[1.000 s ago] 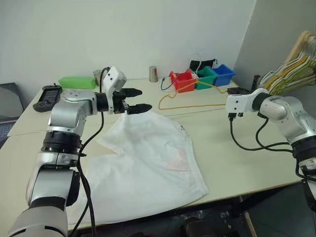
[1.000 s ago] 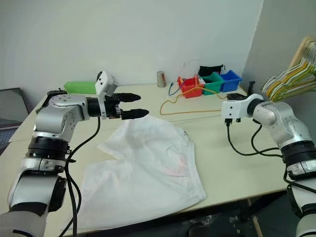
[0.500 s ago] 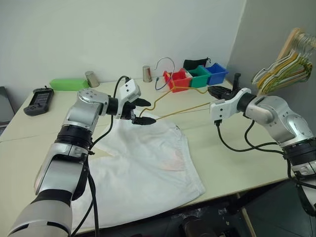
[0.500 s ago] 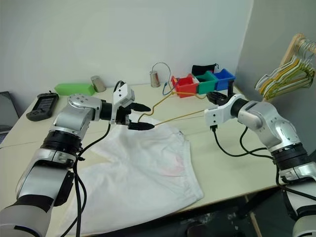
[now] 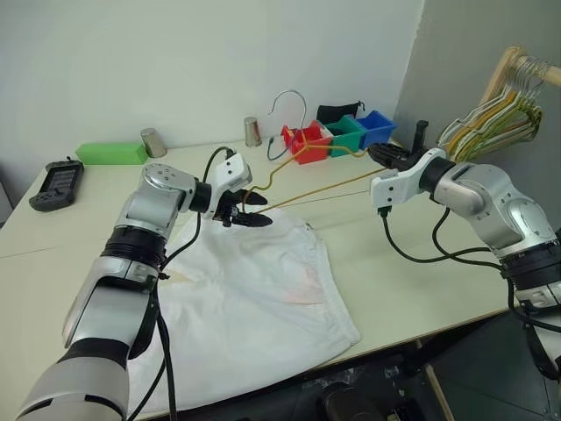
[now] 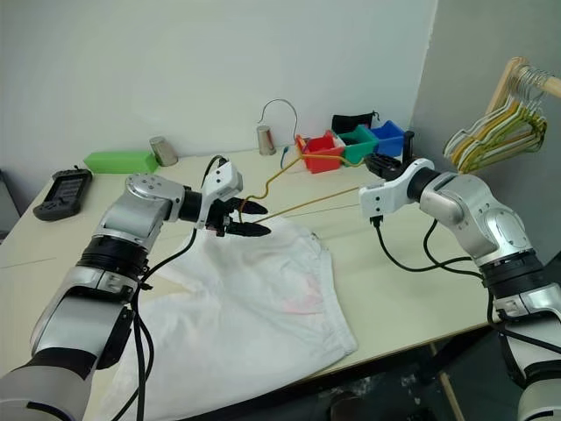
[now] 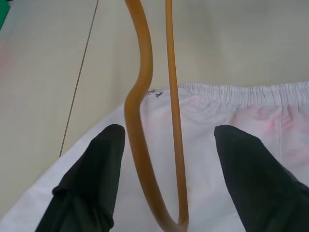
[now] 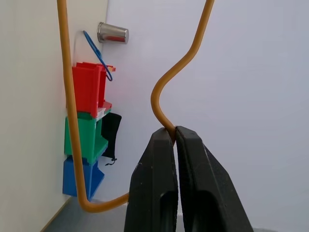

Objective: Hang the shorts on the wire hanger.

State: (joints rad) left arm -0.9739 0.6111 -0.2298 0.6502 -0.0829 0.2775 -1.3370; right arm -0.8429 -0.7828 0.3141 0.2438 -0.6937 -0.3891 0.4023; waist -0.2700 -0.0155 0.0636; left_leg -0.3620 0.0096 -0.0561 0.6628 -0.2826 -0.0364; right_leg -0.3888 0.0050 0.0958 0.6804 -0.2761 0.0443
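Two grippers at work on one wire hanger (image 6: 302,207). Right gripper (image 6: 379,167): fingers clamped together on the hanger's wire, holding it raised above the counter (image 6: 412,272). Left gripper (image 6: 247,218): fingers apart astride the hanger's far corner, over the edge of the shorts (image 6: 263,307), which lie flat beneath the hanger. Step in hand, judged: steadying the hanger. Next: close on that corner, then let go with the right gripper and regrip the hanger.
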